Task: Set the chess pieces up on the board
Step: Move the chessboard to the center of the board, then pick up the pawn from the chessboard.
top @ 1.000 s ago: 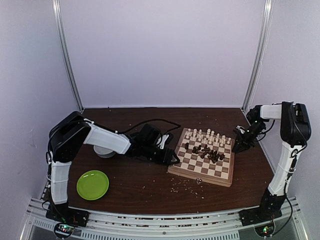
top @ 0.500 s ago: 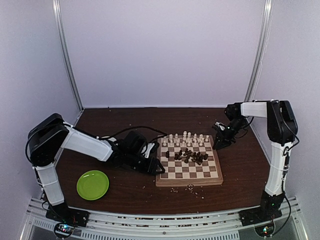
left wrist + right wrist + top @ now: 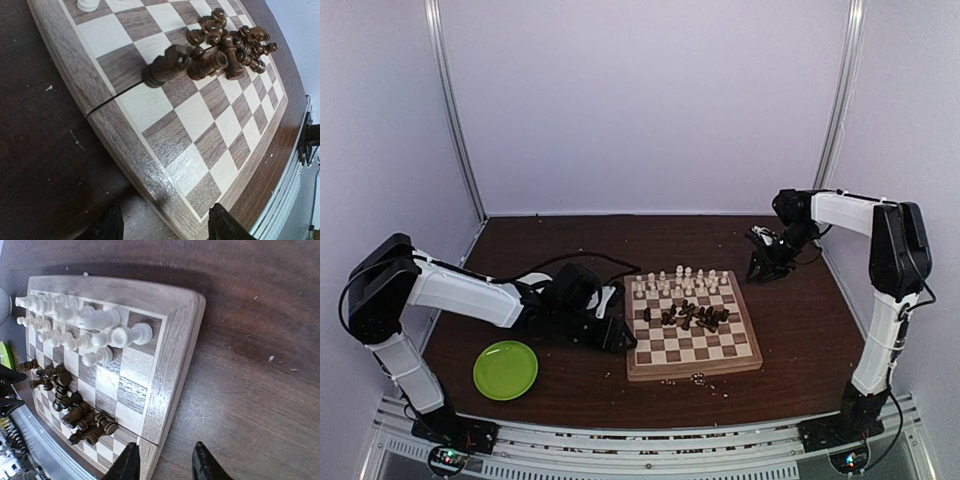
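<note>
Left gripper point(image 3: 167, 227), right gripper point(image 3: 165, 465): both spread, empty. Risk: nudging the board point(image 3: 125, 150) scatters heaped dark chess pieces point(image 3: 220, 45).

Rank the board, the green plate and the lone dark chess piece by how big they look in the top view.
1. The board, largest.
2. The green plate, clearly smaller.
3. The lone dark chess piece near the board's left edge, smallest by far.
Camera distance is similar for all three.
</note>
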### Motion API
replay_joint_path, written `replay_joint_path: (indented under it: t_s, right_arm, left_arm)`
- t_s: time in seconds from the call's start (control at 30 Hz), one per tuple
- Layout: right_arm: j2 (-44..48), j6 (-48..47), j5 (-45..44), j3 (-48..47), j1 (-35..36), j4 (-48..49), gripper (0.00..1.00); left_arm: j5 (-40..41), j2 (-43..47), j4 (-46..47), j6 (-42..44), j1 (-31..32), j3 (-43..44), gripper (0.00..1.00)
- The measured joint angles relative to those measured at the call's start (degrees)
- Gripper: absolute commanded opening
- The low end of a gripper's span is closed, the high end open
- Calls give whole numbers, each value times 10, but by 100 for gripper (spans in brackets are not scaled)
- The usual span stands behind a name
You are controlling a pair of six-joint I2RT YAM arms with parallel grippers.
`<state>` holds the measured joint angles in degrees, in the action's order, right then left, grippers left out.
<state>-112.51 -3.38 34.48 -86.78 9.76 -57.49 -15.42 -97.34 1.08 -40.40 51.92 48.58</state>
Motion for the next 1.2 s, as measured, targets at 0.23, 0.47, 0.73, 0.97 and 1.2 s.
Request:
replay_joint_path:
  t_s: [0.23, 0.47, 0.73, 0.97, 1.2]
  right_arm:
    - [68, -37, -108, -41, 44, 40, 21]
    - [52, -66, -173, -58, 114, 74, 12]
    - [-11, -78, -195, -94, 149, 79, 11]
    - [-18, -85, -198, -94, 156, 76, 14]
    - [-19, -87, -198, -93, 159, 76, 16]
  left_arm:
    - [44, 25, -38, 17, 0, 1, 60]
    - [63, 25, -55, 23, 0, 9, 60]
    - [69, 25, -55, 23, 0, 9, 60]
    - [71, 25, -55, 23, 0, 9, 60]
    - [71, 25, -55, 23, 0, 9, 60]
